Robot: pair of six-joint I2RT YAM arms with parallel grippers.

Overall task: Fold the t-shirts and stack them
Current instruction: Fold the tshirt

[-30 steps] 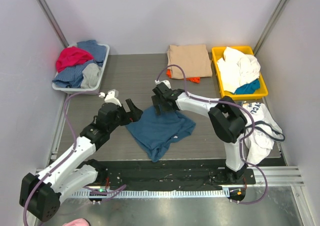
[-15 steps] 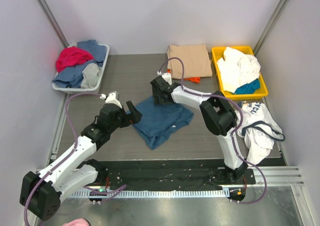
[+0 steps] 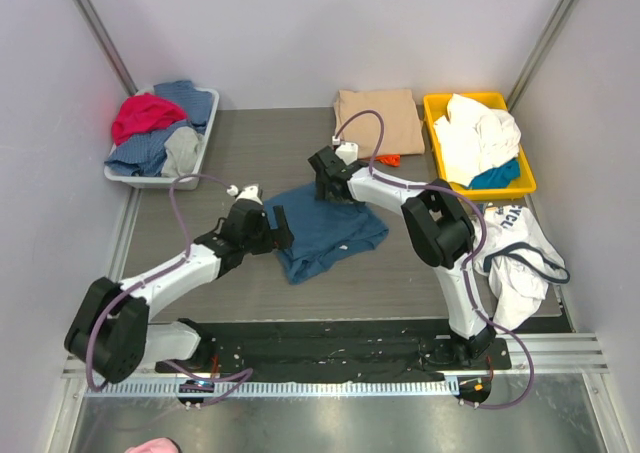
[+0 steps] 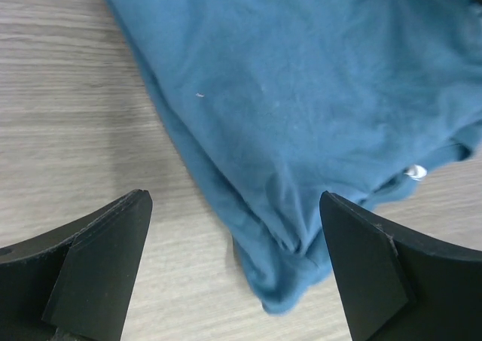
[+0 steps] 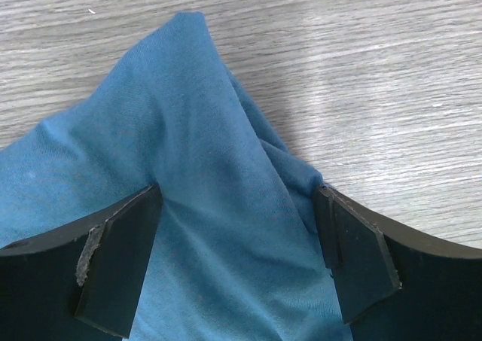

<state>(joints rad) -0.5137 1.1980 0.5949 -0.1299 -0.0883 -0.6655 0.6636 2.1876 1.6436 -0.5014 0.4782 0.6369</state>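
Note:
A dark teal-blue t-shirt (image 3: 330, 231) lies rumpled mid-table. In the left wrist view, its near-left edge and a bunched corner (image 4: 301, 130) lie between my fingers. My left gripper (image 3: 277, 230) (image 4: 233, 202) is open at that left edge, holding nothing. My right gripper (image 3: 328, 185) (image 5: 235, 198) is open over the shirt's far corner (image 5: 188, 123), fingers straddling a raised fold of the cloth. A folded tan-beige t-shirt (image 3: 378, 121) lies at the back. An orange t-shirt (image 3: 388, 159) peeks out under its near edge.
A grey tray (image 3: 140, 180) of red, blue and grey clothes sits back left. A yellow bin (image 3: 432, 123) of white and teal clothes stands back right. A white printed garment (image 3: 515, 258) hangs over the table's right edge. Walls close in on both sides.
The teal shirt has slid toward the back of the table, along with the right gripper on its far corner. My left gripper has moved down toward the shirt's left edge.

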